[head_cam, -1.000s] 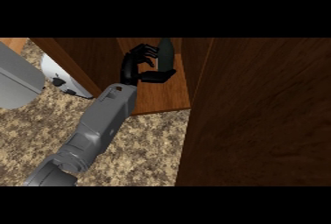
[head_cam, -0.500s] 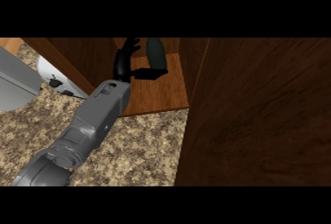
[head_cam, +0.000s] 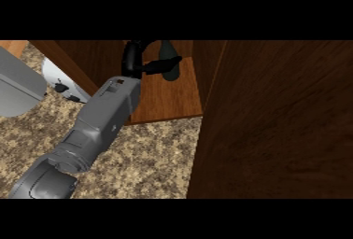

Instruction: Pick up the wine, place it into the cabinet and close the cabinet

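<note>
Head view looks steeply down on a speckled counter [head_cam: 144,158] with an open wooden cabinet [head_cam: 207,60] at the top. A grey forearm [head_cam: 103,121] comes in from the lower left corner and slants up and to the right, over the counter and across the front edge of the shelf [head_cam: 169,100]. At its end the black left hand [head_cam: 150,66] is inside the cabinet, above the shelf and near the upper edge of the view. The hand shows only as a dark shape against dark wood, so I cannot tell whether it is open or closed, or whether it has hold of anything. The wine cannot be picked out as a thing of its own. A dark form lies right at the hand, low over the shelf, but it cannot be told apart from the hand itself, so I cannot say where the bottle is. The shelf is lighter, reddish wood and ends in a straight front edge that meets the counter. A broad dark door [head_cam: 276,121] fills the right side of the view from top to bottom and hides the counter there. A narrower wooden panel [head_cam: 66,63] slants along the cabinet's left side. Left of that panel a white object [head_cam: 55,74] with a small black part on it is on the counter. A pale grey object [head_cam: 15,88] is just beside it at the left edge. The right hand does not show.
</note>
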